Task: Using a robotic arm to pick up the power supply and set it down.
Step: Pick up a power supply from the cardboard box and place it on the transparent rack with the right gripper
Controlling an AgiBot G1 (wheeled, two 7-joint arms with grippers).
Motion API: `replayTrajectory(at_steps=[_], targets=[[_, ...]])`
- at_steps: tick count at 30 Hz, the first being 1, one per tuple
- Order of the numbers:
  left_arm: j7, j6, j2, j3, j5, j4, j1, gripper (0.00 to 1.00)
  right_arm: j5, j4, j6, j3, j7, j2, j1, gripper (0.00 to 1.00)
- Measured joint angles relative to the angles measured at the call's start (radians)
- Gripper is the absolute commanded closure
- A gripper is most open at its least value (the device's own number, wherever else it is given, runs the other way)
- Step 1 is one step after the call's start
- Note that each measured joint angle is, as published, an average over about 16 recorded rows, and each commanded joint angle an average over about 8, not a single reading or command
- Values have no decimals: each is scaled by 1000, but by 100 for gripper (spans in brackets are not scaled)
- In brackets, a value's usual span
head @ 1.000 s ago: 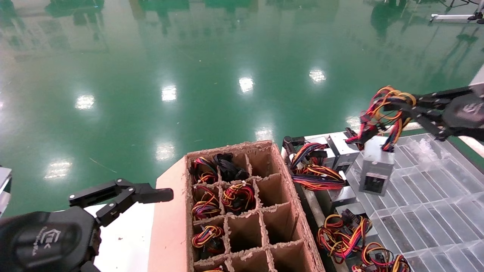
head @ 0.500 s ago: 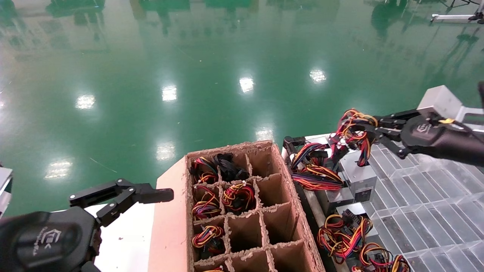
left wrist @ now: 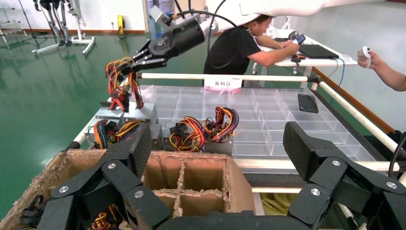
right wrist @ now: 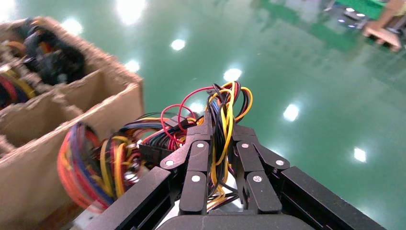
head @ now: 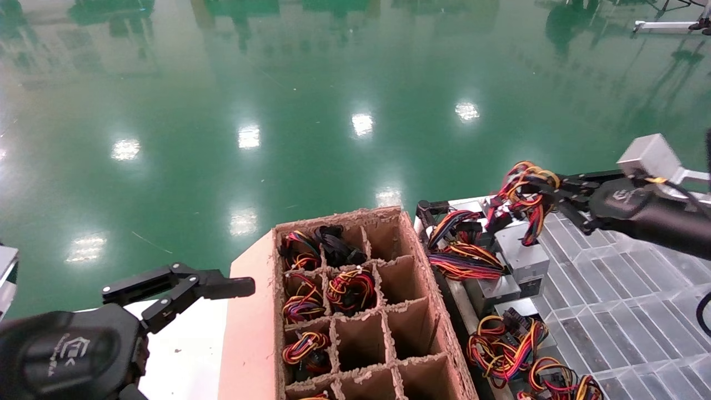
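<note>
- While the left gripper (head: 183, 289) sits parked low at the robot's left, beside the near-left corner of the cardboard divider box (head: 355, 311), the right gripper (head: 536, 189) is at work out to the right, above the far-left corner of the clear gridded tray (head: 622, 300).
- The right gripper's jaws are clenched on the wire bundle (head: 525, 191) of the power supply (head: 522, 255); the right wrist view shows red, yellow and black wires (right wrist: 225, 124) pinched between the two black fingers (right wrist: 198, 163).
- The power supply's grey metal body hangs or rests just below the gripper, tilted, at the tray's far-left corner; whether it touches the surface under it cannot be told from these views.
- It sits just beside other grey power supplies (head: 489, 289) along the tray's left edge, whose looped coloured wires (head: 461, 253) lie between it and the divider box.
- The right arm (head: 655, 214), with its glossy black wrist housing, reaches in from the right edge of the head view.
- The left gripper's jaws are released, spread wide; in the left wrist view its two black fingers (left wrist: 139, 148) frame the box compartments and the tray beyond.
- Several box compartments on its left side hold coiled wire bundles (head: 350, 289); those along the right column look empty.
- More wire bundles (head: 500, 344) lie at the tray's near-left edge.
- The green glossy floor (head: 278, 111) fills the background.
- In the left wrist view a person in a black shirt (left wrist: 239, 43) leans over a table beyond the tray.
</note>
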Motion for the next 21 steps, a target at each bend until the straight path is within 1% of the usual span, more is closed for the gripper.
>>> replayTrajectory(at_steps=[10,21], targets=[[0,0,0,0,0,0,0,0,65,-85,41,46,-21,-4,-32,100],[0,0,0,0,0,0,0,0,111,-126,81,78,-10,-23,-63,100]])
